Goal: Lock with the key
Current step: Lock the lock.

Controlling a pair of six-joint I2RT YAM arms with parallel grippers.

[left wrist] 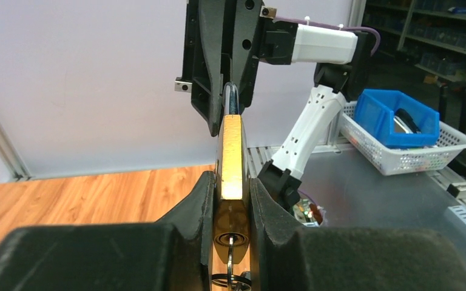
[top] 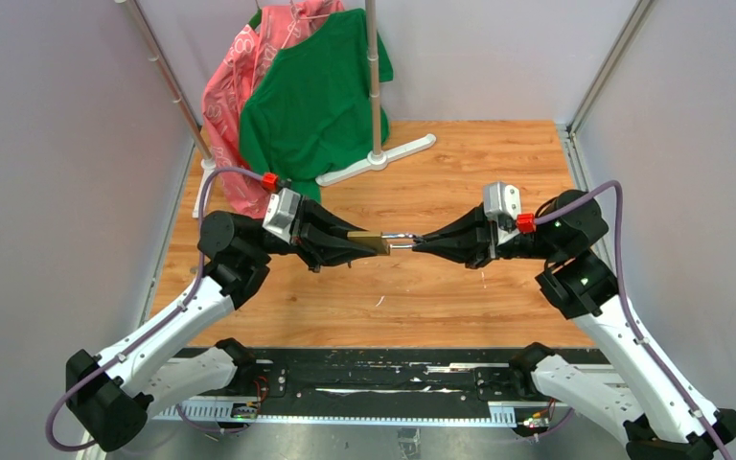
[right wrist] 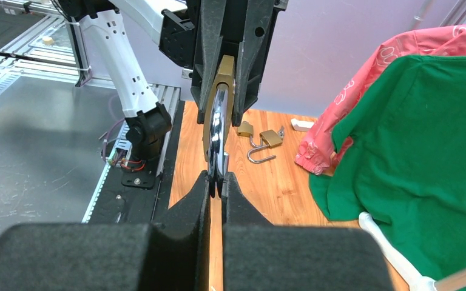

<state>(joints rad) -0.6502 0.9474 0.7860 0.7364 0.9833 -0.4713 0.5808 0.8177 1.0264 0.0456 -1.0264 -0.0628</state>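
Above the wooden table, left gripper clamps the brass padlock while right gripper pinches its shackle

Padlocks: three are showing.
Key bunches: one is hanging.
Shirts: two are hanging.
Clothes stands: one is standing.
Arms: two are reaching.
Baskets: one is sitting.
Blue bins: one is sitting.

The top camera is looking down from above and behind onto the table. Each wrist camera is facing the opposite arm closely – the right arm, the left arm – all sharing the padlock.
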